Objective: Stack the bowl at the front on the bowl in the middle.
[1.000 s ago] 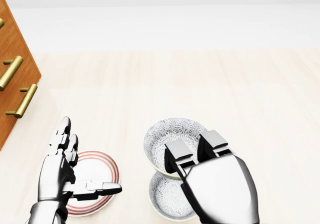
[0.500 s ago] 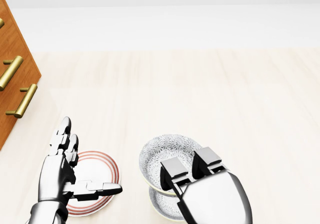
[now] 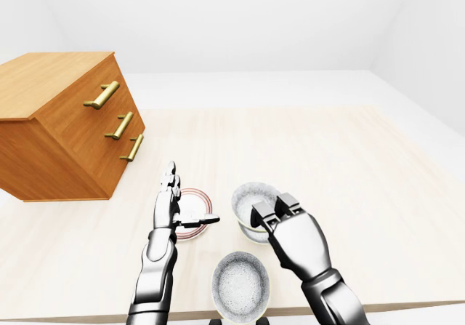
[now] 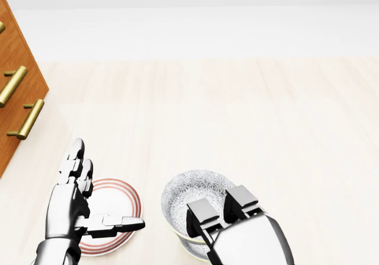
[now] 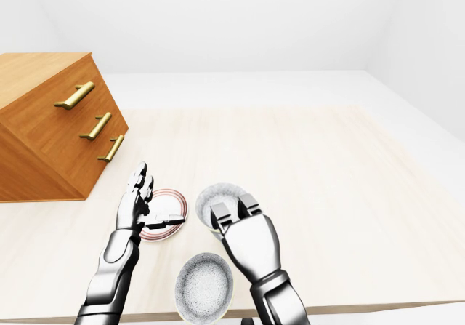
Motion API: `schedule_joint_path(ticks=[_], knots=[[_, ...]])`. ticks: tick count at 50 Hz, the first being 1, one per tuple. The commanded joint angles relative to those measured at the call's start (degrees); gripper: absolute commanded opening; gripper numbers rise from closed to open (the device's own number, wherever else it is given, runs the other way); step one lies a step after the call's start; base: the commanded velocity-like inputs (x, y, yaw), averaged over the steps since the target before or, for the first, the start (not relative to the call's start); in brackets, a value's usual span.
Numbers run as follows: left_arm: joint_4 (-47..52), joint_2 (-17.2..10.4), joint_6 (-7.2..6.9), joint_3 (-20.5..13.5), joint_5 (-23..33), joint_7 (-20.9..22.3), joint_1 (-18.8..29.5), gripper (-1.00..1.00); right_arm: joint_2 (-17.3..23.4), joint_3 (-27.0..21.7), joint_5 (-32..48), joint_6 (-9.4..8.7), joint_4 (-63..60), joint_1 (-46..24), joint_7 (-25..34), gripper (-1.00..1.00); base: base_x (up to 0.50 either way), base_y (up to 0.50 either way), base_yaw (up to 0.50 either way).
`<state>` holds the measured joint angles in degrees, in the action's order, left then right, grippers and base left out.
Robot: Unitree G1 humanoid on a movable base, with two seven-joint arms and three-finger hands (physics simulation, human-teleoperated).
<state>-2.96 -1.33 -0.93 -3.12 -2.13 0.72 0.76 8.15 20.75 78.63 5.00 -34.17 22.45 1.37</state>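
The right hand (image 3: 293,239) is clamped on a grey-patterned bowl (image 4: 188,197): two fingers (image 4: 203,210) hook over the rim nearest the bottom of the head view, and the thumb is hidden. The bowl is round, with no long axis, and sits upright with its mouth facing up, just above the hand in the views. A second patterned bowl (image 3: 240,286) rests by the table (image 3: 349,165) edge at the bottom of the left-eye view, mouth up. The left hand (image 3: 165,216) is spread open beside a red-ringed dish (image 3: 197,207). A wooden drawer chest (image 3: 65,121) stands at the left.
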Motion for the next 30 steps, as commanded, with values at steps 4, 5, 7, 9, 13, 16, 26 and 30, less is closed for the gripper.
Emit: schedule_joint_path(ticks=[4,5,7,9,13,16,26,30], knots=[[0.7,0.03,-0.48,0.07,0.05,-0.03,-0.23,1.0,0.5,-0.18,0.52,0.0,-0.42,0.19,-1.82,-1.0,0.0,0.0,0.0],[0.9,0.04,-0.66,0.09,0.06,-0.06,-0.26,1.0,0.48,-0.22,0.56,0.0,-0.45,0.19,-1.76,-1.0,0.0,0.0,0.0],[0.49,0.03,-0.37,0.05,0.05,-0.01,-0.16,1.0,0.4,-0.3,0.51,0.0,-0.67,0.14,-1.5,-1.0,0.0,0.0,0.0],[0.3,0.02,-0.19,0.02,0.05,0.01,-0.14,1.0,0.36,-0.36,0.54,0.0,-0.73,0.15,-1.46,-1.0,0.0,0.0,0.0],[-0.27,0.01,0.22,-0.01,0.06,0.02,0.01,1.0,0.42,-0.64,0.6,0.0,-1.45,0.55,-1.25,-1.0,0.0,0.0,0.0],[-0.6,0.01,0.46,-0.01,0.08,-0.01,0.1,1.0,0.51,-1.0,0.62,0.0,-1.16,0.73,-1.71,-1.0,0.0,0.0,0.0],[-0.51,0.04,0.31,0.09,0.12,-0.1,0.08,1.0,0.43,-1.26,0.64,0.0,-0.71,1.11,-2.22,-1.0,0.0,0.0,0.0],[-0.61,0.05,0.4,0.1,0.12,-0.1,0.06,1.0,0.49,-1.48,0.53,0.0,-0.24,1.22,-2.64,-1.0,0.0,0.0,0.0]])
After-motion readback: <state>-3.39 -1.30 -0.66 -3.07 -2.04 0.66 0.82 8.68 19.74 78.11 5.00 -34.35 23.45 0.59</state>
